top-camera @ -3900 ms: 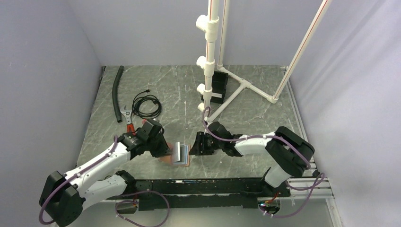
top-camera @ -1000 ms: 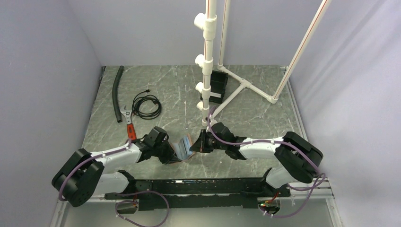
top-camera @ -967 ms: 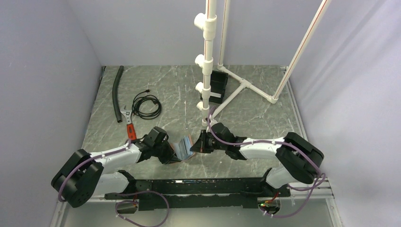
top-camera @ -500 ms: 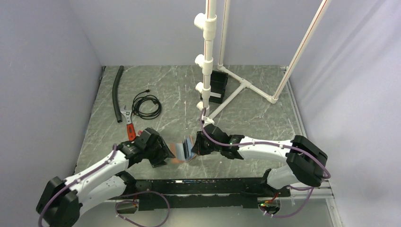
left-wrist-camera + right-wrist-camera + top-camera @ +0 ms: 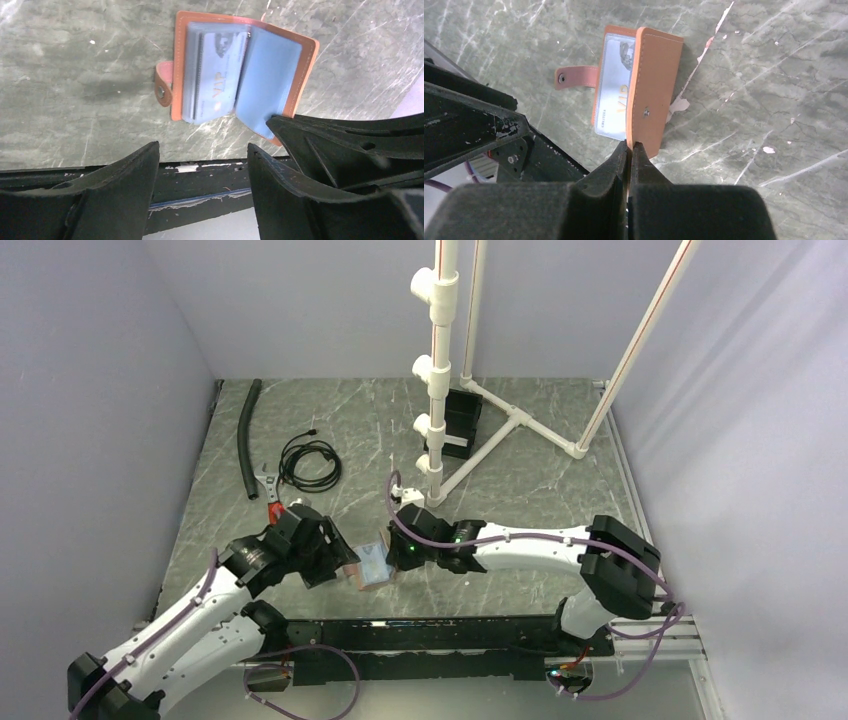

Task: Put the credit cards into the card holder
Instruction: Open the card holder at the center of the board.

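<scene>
Card holder [image 5: 372, 565] lies open on the worktop [image 5: 520, 490], between the left fingers [image 5: 342, 562] and the right fingers [image 5: 398, 559]. Left wrist: left fingers [image 5: 120, 195] spread, holding nothing; the holder lies just beyond them, a VIP card [image 5: 217, 75] sleeved inside. Right wrist: right fingers [image 5: 616, 165] closed, tips pinching its raised tan cover's near edge.

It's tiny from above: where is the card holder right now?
In the top view the card holder lies partly open on the table near its front edge, between the left gripper and the right gripper.
</scene>
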Available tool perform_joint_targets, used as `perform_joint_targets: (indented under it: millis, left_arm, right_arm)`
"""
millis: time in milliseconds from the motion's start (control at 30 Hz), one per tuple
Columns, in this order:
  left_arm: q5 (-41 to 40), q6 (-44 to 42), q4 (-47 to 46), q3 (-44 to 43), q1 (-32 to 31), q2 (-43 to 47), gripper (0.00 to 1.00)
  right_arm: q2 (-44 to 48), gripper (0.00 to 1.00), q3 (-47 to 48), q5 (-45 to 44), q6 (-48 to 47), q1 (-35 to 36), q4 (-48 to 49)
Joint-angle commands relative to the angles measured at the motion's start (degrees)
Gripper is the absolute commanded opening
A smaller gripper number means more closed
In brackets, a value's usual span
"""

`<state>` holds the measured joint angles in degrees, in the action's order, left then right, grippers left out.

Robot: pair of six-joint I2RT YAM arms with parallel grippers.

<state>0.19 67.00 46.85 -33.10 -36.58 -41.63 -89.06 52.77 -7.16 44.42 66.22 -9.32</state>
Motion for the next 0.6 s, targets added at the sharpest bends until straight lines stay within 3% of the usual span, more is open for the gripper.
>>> perform_joint_targets:
  millis: [0,200,367,567]
  left_arm:
    - [3.6,-3.25,-3.67,-2.04,0.2,-3.65,0.7]
    - [8.73,-3.63,-11.7,-0.15,0.2,-6.94,0.68]
    - [12.93,-4.38,-18.39,0.65,0.19,-12.67,0.53]
    - [13.46,-7.3,-23.11,0.63,0.19,-21.22,0.46]
  right_arm:
    - [2.8,0.0,-2.84,3.93,1.24,-2.52,5.17]
    - [4.38,0.0,-7.93,8.4,4.67,-5.26,9.72]
    - [5.47,0.0,-13.2,13.34,7.73,-8.17,15.48]
    - [6.53,0.0,-17.3,14.76,8.69,-10.71,17.07]
